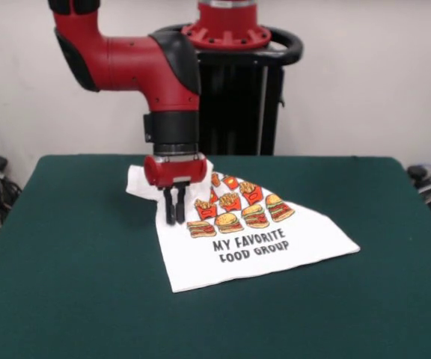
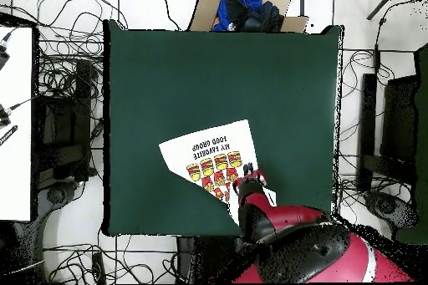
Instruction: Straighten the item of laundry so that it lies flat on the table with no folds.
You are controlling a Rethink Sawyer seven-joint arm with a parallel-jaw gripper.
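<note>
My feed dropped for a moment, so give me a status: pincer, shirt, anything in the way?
Pincer shut, tips down on the shirt's edge. Shirt partly spread, print up, far end bunched under the arm. Table around it unobstructed.

The claw (image 1: 175,212) has matt black fingers under a glossy red plastic-looking shell. Just beside and beneath it lies the T-shirt (image 1: 253,243), soft white cloth with a smooth printed design, slightly rumpled nearest the claw. Around both spreads the table (image 1: 73,284), matt, felt-like dark green.
</note>
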